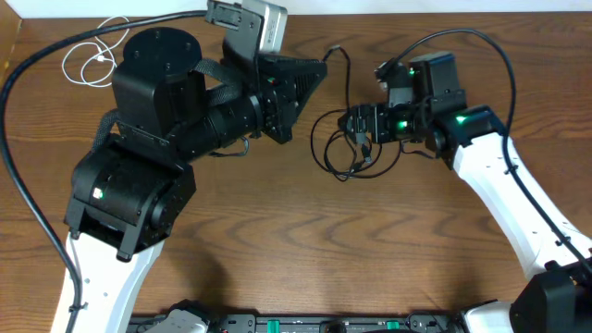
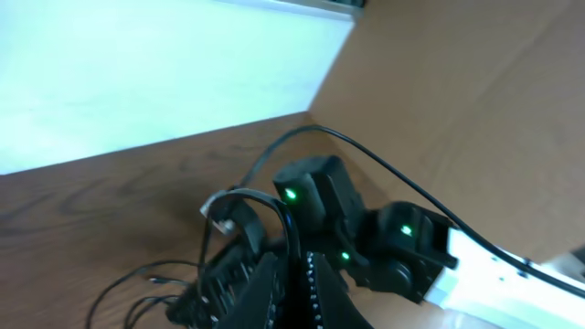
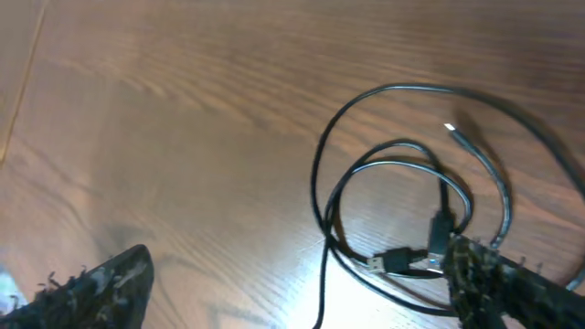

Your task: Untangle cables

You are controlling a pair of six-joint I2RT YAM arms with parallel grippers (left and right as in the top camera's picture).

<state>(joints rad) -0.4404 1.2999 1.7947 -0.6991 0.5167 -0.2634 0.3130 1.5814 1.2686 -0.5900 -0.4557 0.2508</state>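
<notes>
Two black cables (image 1: 326, 155) lie in tangled loops on the wooden table, right of centre. My right gripper (image 1: 357, 128) hovers open over the tangle. In the right wrist view its fingers (image 3: 292, 292) straddle the loops (image 3: 366, 99), with a USB plug (image 3: 395, 261) near its right finger. My left gripper (image 1: 320, 70) is shut on one black cable (image 1: 348, 74) and holds that strand up from the tangle. In the left wrist view the strand (image 2: 274, 203) runs between the closed fingers (image 2: 297, 285). The white cable (image 1: 91, 61) lies coiled apart at the far left.
A thick black robot wire (image 1: 18, 157) curves along the left side of the table. The back wall edge (image 1: 370, 7) runs behind both arms. A cardboard-coloured panel (image 2: 475, 100) stands to the right in the left wrist view.
</notes>
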